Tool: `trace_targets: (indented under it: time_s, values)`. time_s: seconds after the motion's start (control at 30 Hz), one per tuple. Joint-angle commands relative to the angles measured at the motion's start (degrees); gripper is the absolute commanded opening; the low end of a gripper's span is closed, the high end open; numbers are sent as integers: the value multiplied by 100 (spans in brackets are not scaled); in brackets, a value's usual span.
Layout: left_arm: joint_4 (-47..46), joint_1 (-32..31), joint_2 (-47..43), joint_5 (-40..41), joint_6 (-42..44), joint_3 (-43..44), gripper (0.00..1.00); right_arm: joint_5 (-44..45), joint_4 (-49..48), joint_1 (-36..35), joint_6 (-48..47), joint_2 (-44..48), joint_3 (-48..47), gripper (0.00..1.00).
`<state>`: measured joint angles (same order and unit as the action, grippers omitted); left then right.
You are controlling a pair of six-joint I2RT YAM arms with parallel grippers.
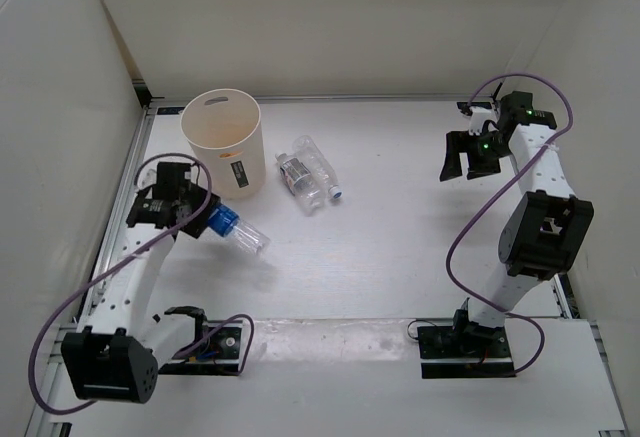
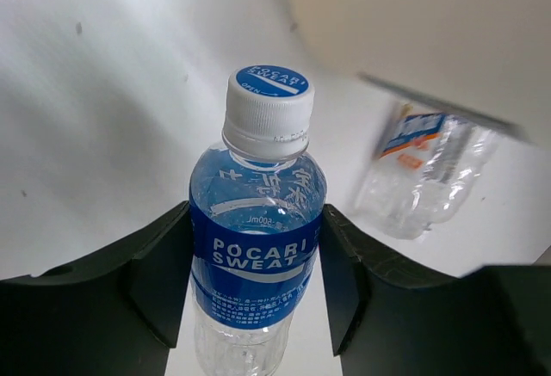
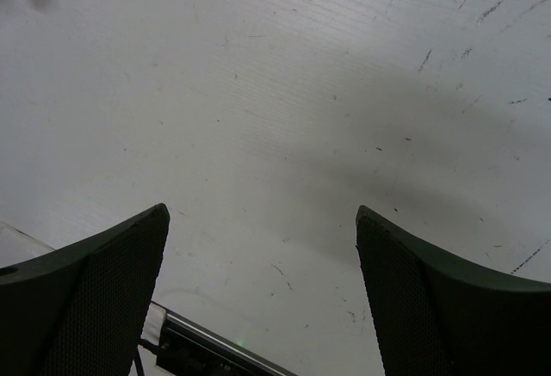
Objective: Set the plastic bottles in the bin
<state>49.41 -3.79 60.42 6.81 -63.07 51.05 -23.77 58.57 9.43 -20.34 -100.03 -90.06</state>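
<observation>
Blue-labelled bottle (image 2: 256, 264) between left jaws, near bin (image 1: 226, 162)

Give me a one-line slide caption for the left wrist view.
Left gripper clamps the blue-labelled Pocari Sweat bottle; other clear bottles lie near the cream bin beyond.

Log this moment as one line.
left gripper: shut on blue-label bottle, beside bin | right gripper: open, empty | two more bottles: lying right of bin
</observation>
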Motion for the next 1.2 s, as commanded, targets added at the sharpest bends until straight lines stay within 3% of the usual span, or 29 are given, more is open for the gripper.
trace_targets:
  time_s: [0.0, 0.17, 0.43, 0.83, 1.07, 1.17]
  values:
    - [254, 36, -460, 899, 758, 641, 50, -110, -30, 59, -5, -61, -20, 90]
    - [60, 37, -593, 1244, 1718, 1634, 50, -146, -38, 50, -14, -78, -29, 90]
    - [-212, 45, -67, 1472, 3097, 3683, 48, -198, -65, 33, 30, -70, -29, 90]
    - [-1451, 36, 1180, 1192, 3292, 4895, 48, -189, -56, 59, 65, -43, -55, 90]
    - [-1068, 28, 2393, 823, 3178, 5818, 48, -225, -38, 138, 83, -43, -152, 90]
    - [-916, -7, 2491, 796, 3108, 5856, 48, -408, 5, 217, 100, -52, -143, 90]
